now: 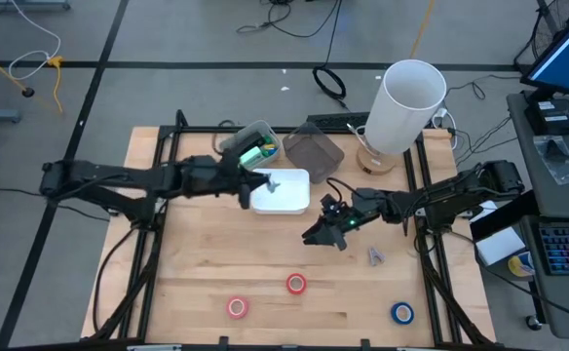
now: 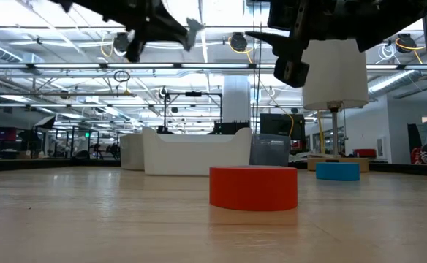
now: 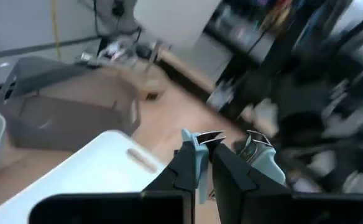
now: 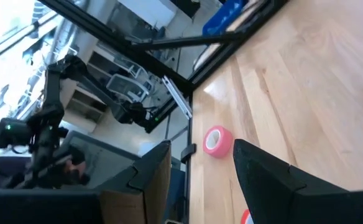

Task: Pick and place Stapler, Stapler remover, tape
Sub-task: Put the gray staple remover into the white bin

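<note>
My left gripper [image 1: 257, 181] hangs over the far-left corner of the white tray [image 1: 289, 200], shut on a pale blue stapler remover [image 3: 263, 163] whose metal claws [image 3: 210, 137] stick out past the fingertips. My right gripper [image 1: 325, 232] hovers open over the table's middle, nothing between its fingers [image 4: 149, 177]. Three tape rolls lie flat on the wood near the front: red [image 1: 296, 284], pink [image 1: 237, 308] and blue [image 1: 402, 313]. A small grey metal item [image 1: 375, 255] lies by the right gripper. A green and blue thing [image 1: 255, 153] sits in a clear tub; I cannot tell whether it is the stapler. My left gripper pinches the stapler remover's pale blue plastic body [image 3: 197, 154] between its two fingers, coming nearly level from the table's left. The claws point on beyond the fingertips. The remover is lifted clear, above the white tray [image 3: 101, 177].
A grey bin [image 1: 314, 148] and the clear tub [image 1: 248, 141] stand at the back behind the tray. A tall white cylinder [image 1: 406, 105] on a wooden base stands at the back right. Black frame rails run along both table sides.
</note>
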Controlling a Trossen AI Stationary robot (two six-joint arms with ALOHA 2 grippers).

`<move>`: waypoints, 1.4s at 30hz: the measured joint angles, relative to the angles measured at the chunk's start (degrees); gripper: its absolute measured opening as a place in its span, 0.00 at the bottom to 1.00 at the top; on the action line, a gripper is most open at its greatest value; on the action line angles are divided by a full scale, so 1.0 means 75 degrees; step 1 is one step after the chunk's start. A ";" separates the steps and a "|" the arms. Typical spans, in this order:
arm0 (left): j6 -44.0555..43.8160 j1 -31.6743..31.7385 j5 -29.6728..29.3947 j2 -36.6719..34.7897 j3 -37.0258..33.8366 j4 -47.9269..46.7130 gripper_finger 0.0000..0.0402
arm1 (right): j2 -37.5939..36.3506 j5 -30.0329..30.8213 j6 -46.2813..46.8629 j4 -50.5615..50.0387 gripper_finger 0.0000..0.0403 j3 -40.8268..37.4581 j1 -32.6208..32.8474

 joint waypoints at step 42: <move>0.2631 0.1136 0.0333 0.5339 0.3287 -0.4262 0.10 | 0.0000 -0.0005 0.0179 0.0184 0.41 0.0000 0.0458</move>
